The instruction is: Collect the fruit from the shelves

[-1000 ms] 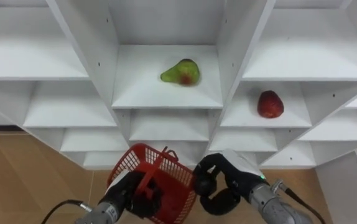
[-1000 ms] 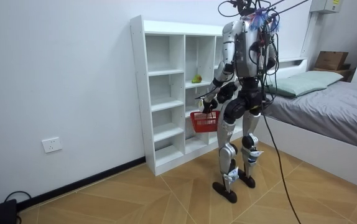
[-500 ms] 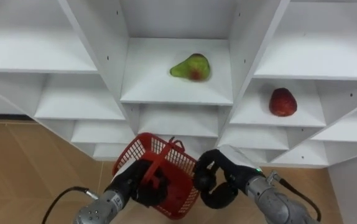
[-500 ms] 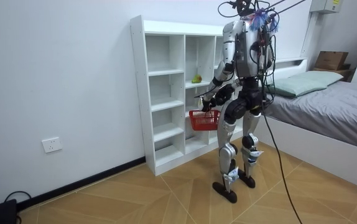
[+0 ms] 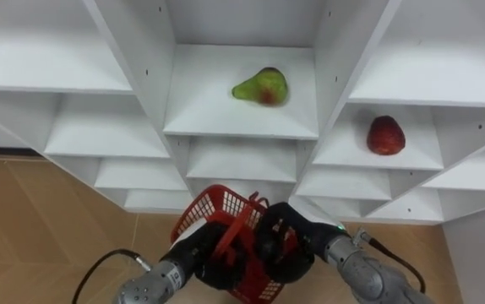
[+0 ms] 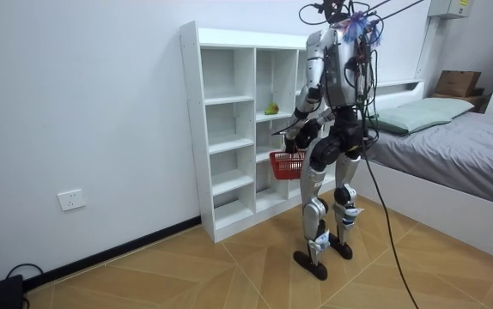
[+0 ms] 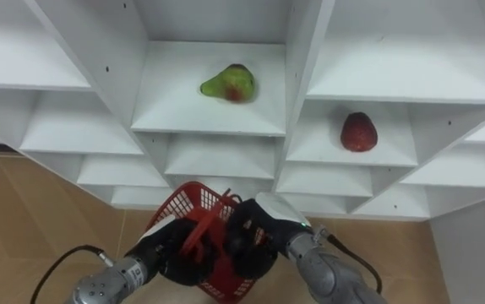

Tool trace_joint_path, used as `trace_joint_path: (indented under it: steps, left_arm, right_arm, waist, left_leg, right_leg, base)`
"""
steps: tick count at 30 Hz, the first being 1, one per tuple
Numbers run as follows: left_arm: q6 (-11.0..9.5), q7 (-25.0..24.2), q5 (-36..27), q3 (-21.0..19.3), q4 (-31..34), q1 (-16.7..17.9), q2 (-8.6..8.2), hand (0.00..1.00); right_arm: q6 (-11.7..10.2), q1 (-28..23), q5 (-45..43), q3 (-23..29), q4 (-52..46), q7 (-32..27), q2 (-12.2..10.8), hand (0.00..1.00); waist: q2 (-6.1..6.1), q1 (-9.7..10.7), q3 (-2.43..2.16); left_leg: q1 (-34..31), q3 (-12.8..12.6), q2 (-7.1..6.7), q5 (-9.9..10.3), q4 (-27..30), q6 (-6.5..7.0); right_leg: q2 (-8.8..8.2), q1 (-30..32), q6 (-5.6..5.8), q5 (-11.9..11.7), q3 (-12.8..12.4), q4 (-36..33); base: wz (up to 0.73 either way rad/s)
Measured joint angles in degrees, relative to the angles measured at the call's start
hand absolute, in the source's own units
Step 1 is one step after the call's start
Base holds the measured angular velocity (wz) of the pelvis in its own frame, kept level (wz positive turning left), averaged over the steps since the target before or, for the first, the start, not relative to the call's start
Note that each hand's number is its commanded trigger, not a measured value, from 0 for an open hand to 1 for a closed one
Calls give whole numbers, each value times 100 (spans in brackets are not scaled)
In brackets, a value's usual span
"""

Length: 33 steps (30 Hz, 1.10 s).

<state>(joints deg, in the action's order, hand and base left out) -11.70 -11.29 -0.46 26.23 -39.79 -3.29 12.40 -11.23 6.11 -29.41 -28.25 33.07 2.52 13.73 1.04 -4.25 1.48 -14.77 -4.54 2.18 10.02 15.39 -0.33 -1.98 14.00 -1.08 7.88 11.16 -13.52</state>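
A green pear with a red blush (image 5: 261,86) lies on the middle shelf of the white closet (image 5: 141,76). A red apple (image 5: 386,135) sits one compartment to the right and a little lower. Below them I carry a red mesh basket (image 5: 217,207), with my left hand (image 5: 193,256) shut on its handle. My right hand (image 5: 283,247) has come in from the right and rests at the basket's right side, over its opening. What it holds, if anything, is hidden. In the room view the basket (image 6: 285,165) hangs at hip height in front of the closet.
The closet's other compartments (image 5: 73,135) are bare. Wooden floor (image 5: 31,219) lies below the shelves. In the room view a bed (image 6: 453,146) stands close behind me on the room view's right, and a wall socket (image 6: 71,200) sits low on the wall.
My right hand has moved left from beside the basket to its opening. The basket has risen slightly and moved to the right. The eye view has shifted a little.
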Motion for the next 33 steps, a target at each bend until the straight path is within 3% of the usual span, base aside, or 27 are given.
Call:
trace_joint_path:
  steps: [5,6,7,8,33]
  left_arm:
    - [-1,-80,1,68,27,-13,10,100]
    - [-1,-81,2,85,39,-17,15,100]
    - [-1,-90,3,95,39,-31,29,100]
    - [-1,-116,3,98,39,-48,38,100]
    - [-2,-299,-2,214,63,-110,-23,100]
  right_arm:
    - [-91,1,-13,-30,-6,-116,-18,100]
    - [-98,1,-18,-34,-6,-122,-19,70]
    - [-102,2,-20,-36,-5,-139,-17,49]
    - [-111,2,-19,-50,0,-175,-17,0]
    - [-122,-8,31,-319,84,-297,-39,0]
  waist:
    - [-1,4,-1]
    - [-3,18,-2]
    - [-6,25,-4]
    - [-6,33,-4]
    - [-83,70,-53]
  left_leg:
    - [-9,0,0,0,0,0]
    - [-8,0,0,0,0,0]
    - [-8,0,0,0,1,0]
    - [-3,-2,0,0,1,0]
    - [51,-15,9,-1,10,0]
  right_leg:
    - [1,-1,0,0,0,10]
    - [2,-1,0,0,-2,10]
    - [2,-1,0,0,-7,9]
    - [3,-1,0,0,-16,8]
    - [7,-38,-6,-4,-25,-27]
  base:
    - [0]
    - [0]
    - [0]
    - [0]
    - [0]
